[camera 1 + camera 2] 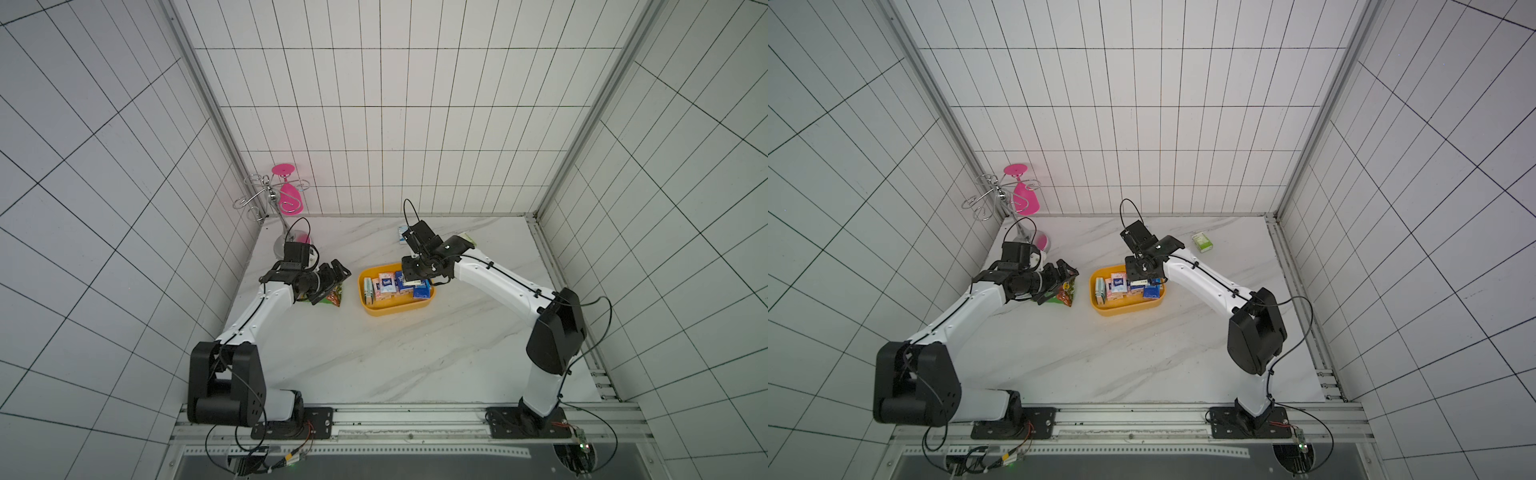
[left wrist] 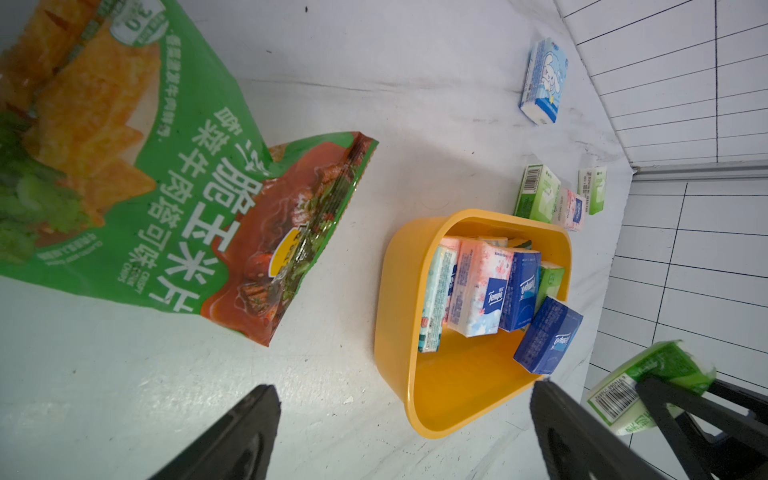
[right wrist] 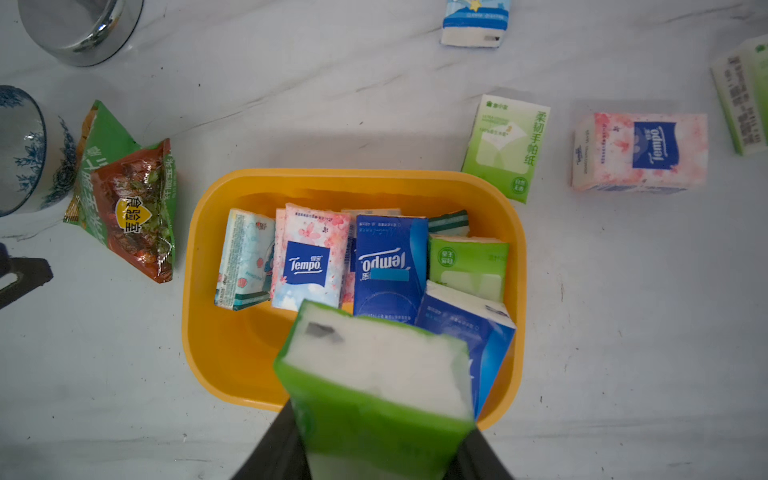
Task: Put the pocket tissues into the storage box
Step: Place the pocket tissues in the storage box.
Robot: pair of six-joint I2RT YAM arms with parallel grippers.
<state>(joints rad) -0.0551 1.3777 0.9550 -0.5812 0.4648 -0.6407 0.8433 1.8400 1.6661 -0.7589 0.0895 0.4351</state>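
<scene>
- Our right gripper (image 3: 376,453) is clenched on a green packet (image 3: 374,374), held above the storage box (image 3: 224,353), over its bare yellow floor. We judge that gap is the intended spot.
- The packets inside (image 3: 309,262) stand on edge in a row, which saves room.
- Our left gripper (image 2: 401,415) hangs released and empty near the snack bag (image 2: 166,187), clear of the box.
- Four loose packets (image 3: 640,151) lie on the desk (image 3: 124,395) beyond the box.

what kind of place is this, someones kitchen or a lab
Most likely a robot test cell in a lab, not a kitchen: a left arm and right arm bolted to an aluminium rail, white gridded walls around a marble-look tabletop, and staged pocket tissues in a yellow storage box.
</scene>
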